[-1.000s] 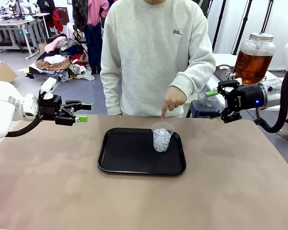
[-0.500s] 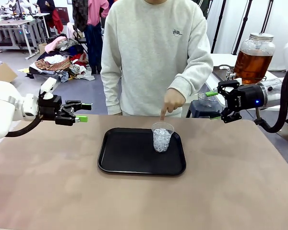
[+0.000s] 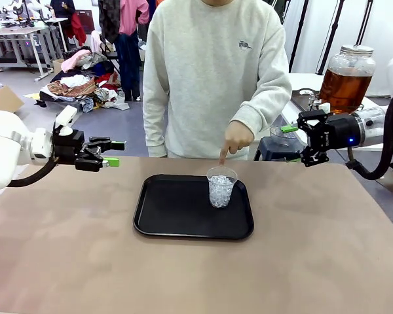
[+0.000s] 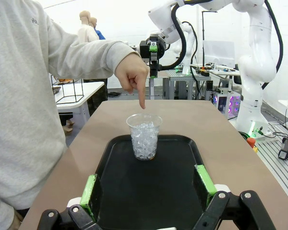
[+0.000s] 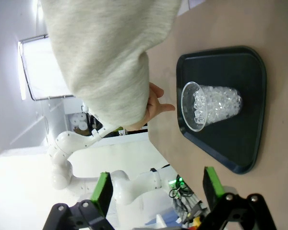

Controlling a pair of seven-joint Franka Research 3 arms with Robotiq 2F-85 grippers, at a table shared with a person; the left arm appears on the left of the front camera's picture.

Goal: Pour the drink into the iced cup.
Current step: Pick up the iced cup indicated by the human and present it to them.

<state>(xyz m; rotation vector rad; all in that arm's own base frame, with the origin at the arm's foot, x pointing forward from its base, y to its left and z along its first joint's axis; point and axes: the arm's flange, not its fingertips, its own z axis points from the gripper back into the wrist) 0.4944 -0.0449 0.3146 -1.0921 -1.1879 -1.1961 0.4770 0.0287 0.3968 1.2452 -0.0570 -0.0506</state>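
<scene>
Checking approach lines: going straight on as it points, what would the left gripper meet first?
Probably the iced cup, standing on the tray dead ahead of the open left gripper. The person's pointing hand hangs above it; height is hard to judge.

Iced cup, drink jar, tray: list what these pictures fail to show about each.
Drink jar, front view: base and any tap hidden behind the right arm.
Iced cup, every view: packed ice masks whether liquid sits at the bottom.
Tray, left wrist view: near rim hidden behind the left hand and cut by the bottom edge.
</scene>
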